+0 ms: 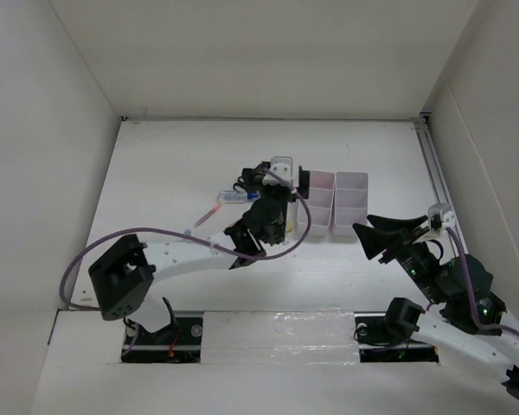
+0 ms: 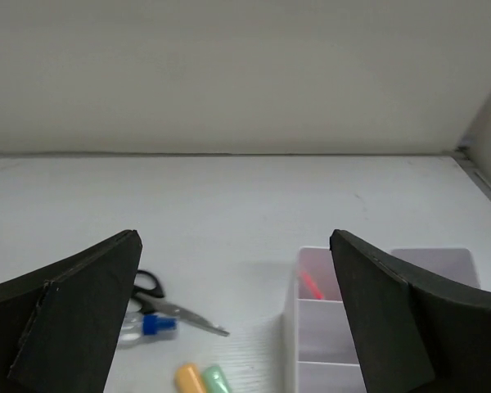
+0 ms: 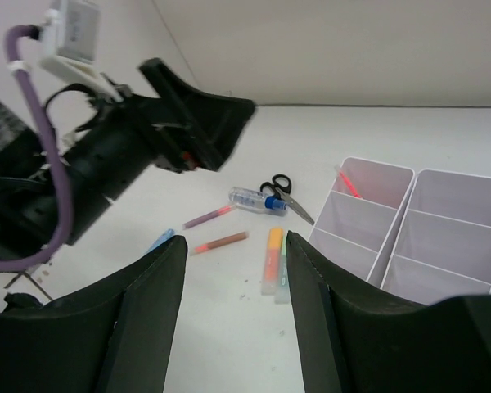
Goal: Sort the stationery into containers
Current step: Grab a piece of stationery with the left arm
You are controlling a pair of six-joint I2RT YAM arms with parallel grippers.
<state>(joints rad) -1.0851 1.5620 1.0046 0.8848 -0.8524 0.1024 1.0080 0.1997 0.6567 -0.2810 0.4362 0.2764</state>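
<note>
While the top view is showing both arms at once, the left gripper point(image 1: 278, 180) is hovering just beside the white plastic six-compartment organiser point(image 1: 350, 201). The right gripper point(image 1: 363, 240) is pointing at its near side.

Left wrist: fingers point(image 2: 74, 319) are standing spread wide, empty. Black-handled scissors point(image 2: 170, 301), a blue-capped clear tube point(image 2: 147, 326) and orange point(image 2: 188, 378) and green point(image 2: 217, 381) highlighters are lying left of the organiser; the highlighters are cut off by the frame edge. A thin red pen point(image 2: 311, 285) is leaning in a far compartment.

Right wrist: fingers point(image 3: 147, 319) are standing apart, gripping nothing. Two thin pens point(image 3: 219, 242) and a light blue marker point(image 3: 159, 240), half hidden, are showing here.
</note>
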